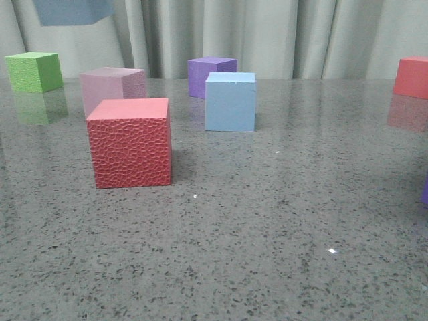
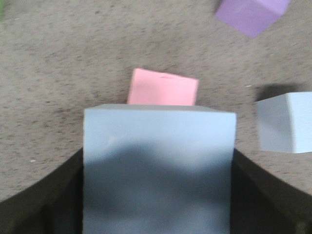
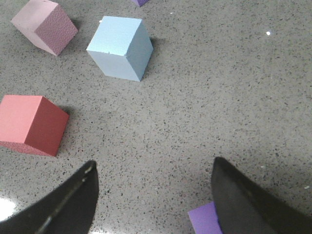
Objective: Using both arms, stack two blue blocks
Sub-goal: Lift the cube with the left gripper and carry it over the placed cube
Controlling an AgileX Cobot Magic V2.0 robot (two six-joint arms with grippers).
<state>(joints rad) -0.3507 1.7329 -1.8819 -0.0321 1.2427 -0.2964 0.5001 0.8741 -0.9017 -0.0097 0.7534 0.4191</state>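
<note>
One pale blue block (image 1: 230,101) stands on the grey table, right of the red cube (image 1: 129,142). It also shows in the left wrist view (image 2: 285,122) and the right wrist view (image 3: 121,47). The second blue block (image 1: 72,11) hangs high at the top left edge of the front view. My left gripper (image 2: 158,156) is shut on this block (image 2: 158,146), with a dark finger on each side, above a pink cube (image 2: 163,87). My right gripper (image 3: 153,168) is open and empty above bare table, some way from the resting block. Neither gripper shows in the front view.
A pale pink cube (image 1: 112,87) and a green cube (image 1: 33,71) stand at the back left, a purple cube (image 1: 212,75) behind the resting blue block, and another red cube (image 1: 411,77) at the far right. A small purple cube (image 3: 207,219) lies by my right finger.
</note>
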